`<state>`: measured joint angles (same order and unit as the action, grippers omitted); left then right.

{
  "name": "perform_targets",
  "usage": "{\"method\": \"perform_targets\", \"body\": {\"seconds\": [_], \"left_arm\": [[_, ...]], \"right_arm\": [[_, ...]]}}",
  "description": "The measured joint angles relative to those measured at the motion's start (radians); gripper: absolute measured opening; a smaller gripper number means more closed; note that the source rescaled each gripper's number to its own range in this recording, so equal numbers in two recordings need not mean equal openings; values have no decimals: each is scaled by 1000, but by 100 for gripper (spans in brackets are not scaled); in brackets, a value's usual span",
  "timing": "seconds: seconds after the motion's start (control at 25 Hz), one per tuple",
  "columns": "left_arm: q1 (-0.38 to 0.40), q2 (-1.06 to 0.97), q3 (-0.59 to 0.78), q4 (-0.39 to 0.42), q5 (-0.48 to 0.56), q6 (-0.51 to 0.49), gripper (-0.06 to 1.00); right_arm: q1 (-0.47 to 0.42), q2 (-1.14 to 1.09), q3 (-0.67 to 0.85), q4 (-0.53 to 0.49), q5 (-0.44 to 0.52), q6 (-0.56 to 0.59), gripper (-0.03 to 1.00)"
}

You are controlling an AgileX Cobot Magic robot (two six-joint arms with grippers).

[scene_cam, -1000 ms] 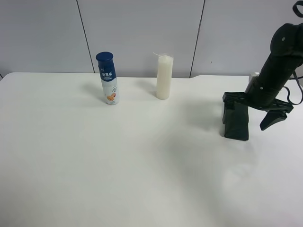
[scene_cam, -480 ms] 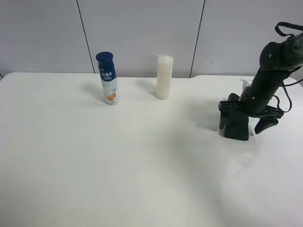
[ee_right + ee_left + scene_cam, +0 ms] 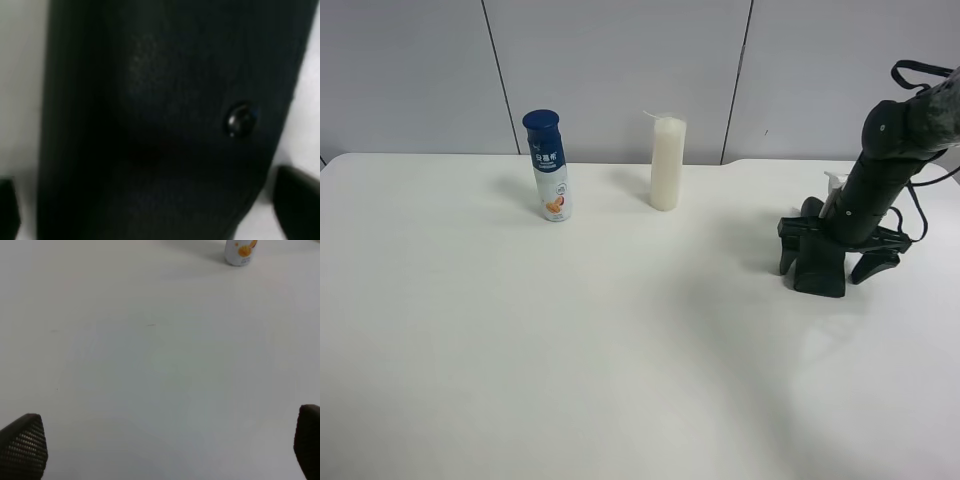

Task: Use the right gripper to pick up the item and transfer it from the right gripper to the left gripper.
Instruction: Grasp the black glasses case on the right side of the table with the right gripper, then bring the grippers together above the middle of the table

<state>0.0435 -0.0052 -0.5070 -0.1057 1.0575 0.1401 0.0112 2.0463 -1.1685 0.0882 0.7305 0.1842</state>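
The item (image 3: 817, 265), a dark soft pouch, lies on the white table (image 3: 620, 330) at the right. My right gripper (image 3: 830, 258) is lowered over it, open, with one finger on each side and the pouch between them. In the right wrist view the item (image 3: 165, 100) fills the picture, showing a small round snap, and the fingertips (image 3: 297, 200) stand apart at the corners. My left gripper (image 3: 165, 445) is open over bare table with nothing between its fingertips (image 3: 22, 445). It is out of the exterior high view.
A blue-capped white bottle (image 3: 549, 165) and a white candle (image 3: 666, 163) stand upright near the table's far edge, well left of the item. The bottle's base (image 3: 240, 251) shows in the left wrist view. A grey panelled wall is behind.
My right gripper has come down and shifted left over the item, so its open fingers now straddle it. The item, bottle and candle have not moved.
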Motion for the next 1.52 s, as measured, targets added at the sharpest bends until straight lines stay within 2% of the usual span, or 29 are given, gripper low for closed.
{"method": "perform_targets", "body": {"seconds": [0.2,0.28,0.36,0.4,0.48,0.52,0.84,1.12,1.52], "left_arm": [[0,0,0,0,0,0,100],[0,0,0,0,0,0,100],[0,0,0,0,0,0,100],[0,0,0,0,0,0,100],[0,0,0,0,0,0,100],[0,0,0,0,0,0,100],[0,0,0,0,0,0,100],[0,0,0,0,0,0,100],[0,0,0,0,0,0,100]], "right_arm": [[0,3,-3,0,10,-1,100],[0,3,-3,0,11,-1,94],[0,3,-3,0,16,-1,76],[0,3,-3,0,20,-1,62],[0,3,-3,0,24,-1,27],[0,3,-3,5,26,-1,15],[0,2,-11,11,45,-1,12],[0,-98,-93,34,204,-56,9],[2,-305,-102,-2,336,-122,6]]}}
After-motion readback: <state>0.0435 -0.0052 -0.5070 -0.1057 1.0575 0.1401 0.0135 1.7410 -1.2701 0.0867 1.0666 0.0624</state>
